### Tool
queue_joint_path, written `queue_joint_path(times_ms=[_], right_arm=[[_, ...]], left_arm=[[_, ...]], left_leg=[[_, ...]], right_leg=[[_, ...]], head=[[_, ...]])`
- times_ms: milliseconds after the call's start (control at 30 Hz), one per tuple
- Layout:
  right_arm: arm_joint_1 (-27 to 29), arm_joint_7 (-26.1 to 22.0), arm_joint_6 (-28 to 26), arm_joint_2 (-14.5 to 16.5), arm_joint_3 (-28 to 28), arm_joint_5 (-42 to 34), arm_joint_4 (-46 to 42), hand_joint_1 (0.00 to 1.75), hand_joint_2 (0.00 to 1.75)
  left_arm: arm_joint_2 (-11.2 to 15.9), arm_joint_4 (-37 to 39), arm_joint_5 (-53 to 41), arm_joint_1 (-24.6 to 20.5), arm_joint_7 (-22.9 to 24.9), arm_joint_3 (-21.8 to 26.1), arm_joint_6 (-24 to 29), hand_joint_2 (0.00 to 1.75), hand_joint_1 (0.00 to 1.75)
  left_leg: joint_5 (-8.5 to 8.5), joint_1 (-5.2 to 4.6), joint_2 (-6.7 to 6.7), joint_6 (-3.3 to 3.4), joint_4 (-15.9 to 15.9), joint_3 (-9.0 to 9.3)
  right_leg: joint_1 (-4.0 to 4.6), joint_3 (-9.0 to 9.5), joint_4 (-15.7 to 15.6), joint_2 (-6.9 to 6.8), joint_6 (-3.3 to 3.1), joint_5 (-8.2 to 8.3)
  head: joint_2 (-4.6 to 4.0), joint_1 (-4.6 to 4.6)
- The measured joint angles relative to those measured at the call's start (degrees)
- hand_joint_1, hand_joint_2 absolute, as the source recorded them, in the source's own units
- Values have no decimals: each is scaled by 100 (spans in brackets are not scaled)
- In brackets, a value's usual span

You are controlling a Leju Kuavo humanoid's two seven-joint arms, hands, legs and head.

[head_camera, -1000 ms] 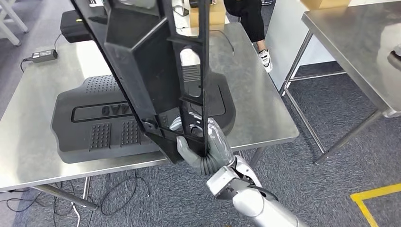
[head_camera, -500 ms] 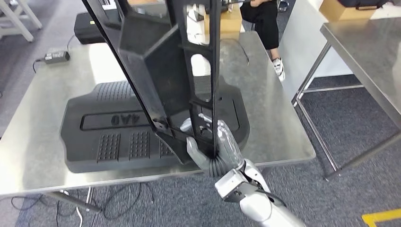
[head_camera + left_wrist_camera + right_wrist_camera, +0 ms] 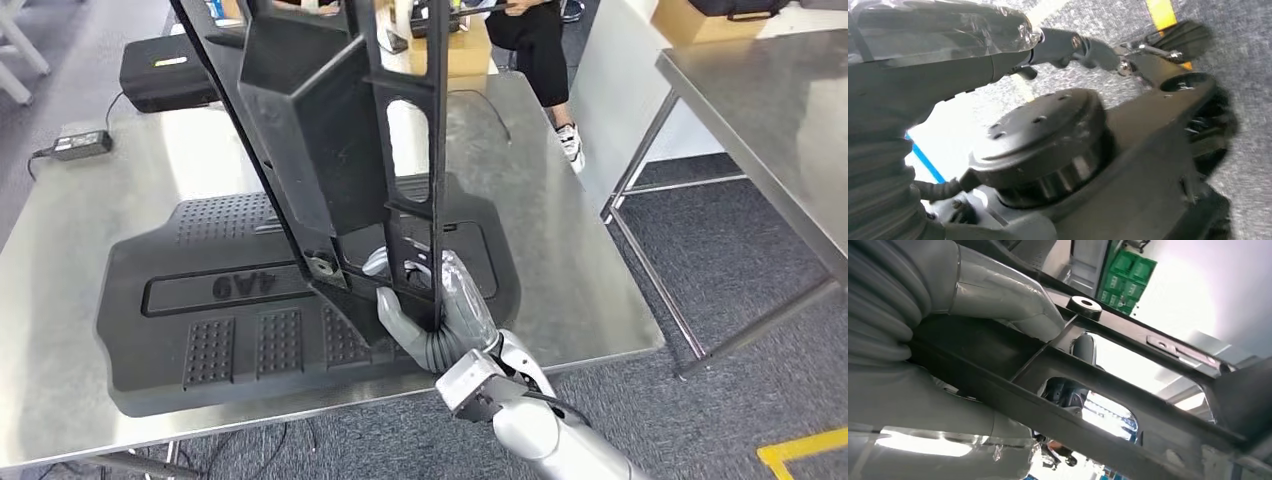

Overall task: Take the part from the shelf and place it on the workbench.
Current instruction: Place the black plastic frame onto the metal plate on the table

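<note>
My right hand [image 3: 440, 310] grips the lower end of a long black plastic frame part [image 3: 330, 150], held nearly upright over the steel workbench [image 3: 560, 230]. The part rises out of the top of the head view and has several cut-out windows. Its bottom end hangs just above a wide black studded panel [image 3: 230, 300] lying flat on the bench. In the right wrist view my thumb [image 3: 998, 295] and palm clamp a rib of the part [image 3: 1128, 405]. The left wrist view shows my left hand's [image 3: 938, 55] grey cover, with its fingers in view.
A black case [image 3: 165, 72] and a power adapter [image 3: 78, 145] lie at the bench's far left. A cardboard box [image 3: 455, 50] sits at the far edge, with a seated person [image 3: 535, 45] behind it. A second steel table [image 3: 770, 120] stands to the right across a carpeted gap.
The whole view has shifted, so the camera moved: the bench and panel now lie lower and further left. My right hand keeps the same grip on the part.
</note>
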Motion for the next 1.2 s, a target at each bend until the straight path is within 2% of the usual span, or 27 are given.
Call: queue_joint_path(times_ms=[67, 167, 300, 400, 600, 767, 967, 1200], right_arm=[[-45, 95, -14, 0, 2, 95, 4, 175, 175], [-267, 427, 15, 10, 20, 369, 55, 175, 175], [-833, 1034, 288, 104, 173, 1011, 298, 175, 175], [-1261, 1362, 483, 221, 359, 1529, 579, 175, 175], [-2135, 1840, 661, 545, 744, 2857, 1374, 175, 175], [-2902, 1993, 671, 936, 1076, 3664, 2400, 175, 175], [-3485, 2240, 512, 1349, 1313, 4211, 3574, 175, 175], [-3774, 2414, 471, 1635, 1440, 4404, 4525, 175, 175]], left_arm=[[0, 0, -17, 0, 2, -15, -3, 175, 0], [-1, 0, -51, -25, 3, -44, -27, 175, 0], [-1, 0, -118, -51, 27, -62, -83, 175, 0], [-2, 0, -191, -62, 60, -72, -128, 175, 0], [-2, -1, -375, -85, 163, -96, -202, 175, 0], [-2, -26, -479, -128, 283, -100, -252, 175, 0], [-2, -32, -543, -133, 325, -100, -309, 175, 0], [-2, -57, -560, -131, 345, -100, -314, 175, 0]], left_leg=[[39, 1, -23, 28, -2, 5], [48, 1, -52, 30, -17, 1], [30, -11, -54, 71, -17, 0], [35, -14, -54, 91, -16, -1], [54, -16, -48, 102, -18, 0], [85, -9, -53, 78, -39, 3], [99, 1, -54, 60, -57, 10], [100, 7, -55, 59, -64, 12]], right_leg=[[1, 15, -12, 1, 20, -20], [1, 38, -53, 1, -18, -13], [-4, 67, -117, -1, -3, -3], [-6, 72, -134, -6, 24, 12], [1, 68, -138, -11, 83, 33], [21, 65, -136, -25, 86, 39], [29, 61, -135, -31, 78, 46], [34, 58, -135, -30, 75, 45]], head=[[0, 40], [0, 123], [0, 230], [0, 271], [0, 293], [0, 295], [0, 284], [0, 289]])
